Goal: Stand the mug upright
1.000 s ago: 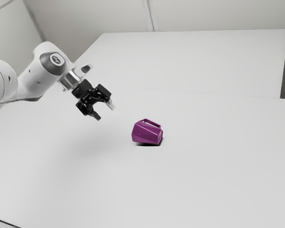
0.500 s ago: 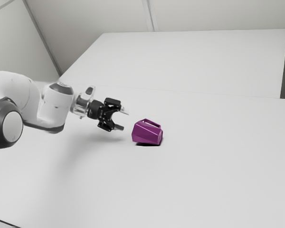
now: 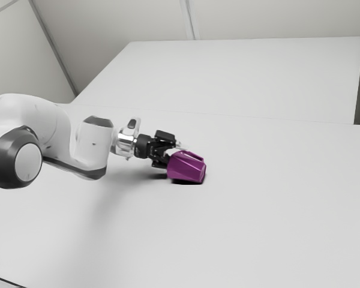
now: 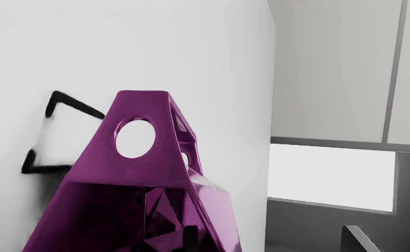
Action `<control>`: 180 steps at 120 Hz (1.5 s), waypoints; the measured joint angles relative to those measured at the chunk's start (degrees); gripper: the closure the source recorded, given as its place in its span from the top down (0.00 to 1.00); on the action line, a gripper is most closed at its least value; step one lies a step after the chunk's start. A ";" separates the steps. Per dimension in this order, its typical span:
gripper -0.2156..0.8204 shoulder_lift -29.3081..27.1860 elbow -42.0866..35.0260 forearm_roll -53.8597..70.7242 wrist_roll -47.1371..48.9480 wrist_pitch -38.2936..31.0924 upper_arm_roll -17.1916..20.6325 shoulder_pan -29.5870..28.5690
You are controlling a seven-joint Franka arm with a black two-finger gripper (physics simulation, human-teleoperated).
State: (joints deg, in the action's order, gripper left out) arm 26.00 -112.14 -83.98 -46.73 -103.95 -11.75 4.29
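Observation:
In the exterior view, the faceted purple mug (image 3: pixel 187 168) lies tipped on its side on the table. My gripper (image 3: pixel 174 155) is at the mug's end nearer the arm, its upper finger above the mug and the lower fingertip hidden by it. The wrist view looks into the dark opening of the mug (image 4: pixel 145 168), with a round hole in the purple part beside that opening. There the gripper (image 4: pixel 275 239) has its fingers wide apart, one fingertip (image 4: pixel 190 238) over the opening and the other outside the mug's wall.
The white table (image 3: pixel 258 222) extends around the mug. A large white panel (image 3: pixel 246 78) stands beyond it. Black bent marks (image 4: pixel 75 104) show on the white surface beside the mug in the wrist view.
From high at the exterior view's left, my gripper has come down and turned toward that view's right, reaching the mug. The mug has stayed where it was.

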 joint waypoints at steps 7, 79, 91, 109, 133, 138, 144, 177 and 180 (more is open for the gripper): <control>0.35 -0.02 0.00 -0.10 -0.57 -0.18 0.04 -0.04; 0.05 -4.79 12.58 19.58 -2.39 -2.83 0.49 0.03; 0.04 -9.83 14.19 40.20 -0.24 -3.07 1.94 -0.02; 0.04 -16.79 8.17 65.29 5.82 -5.15 4.51 2.42; 0.03 -29.79 -13.07 78.26 14.84 -13.85 4.92 3.20; 0.04 -30.22 -14.75 80.02 16.65 -15.50 5.03 3.10; 0.04 -30.38 -16.68 81.75 18.73 -17.58 5.10 3.06; 0.05 -29.93 -20.43 85.81 28.76 -24.77 5.49 3.10; 0.11 -29.95 -20.59 85.79 29.46 -25.05 5.48 3.13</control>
State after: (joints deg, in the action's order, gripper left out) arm -3.95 -132.73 1.81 -17.28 -129.01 -6.27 7.42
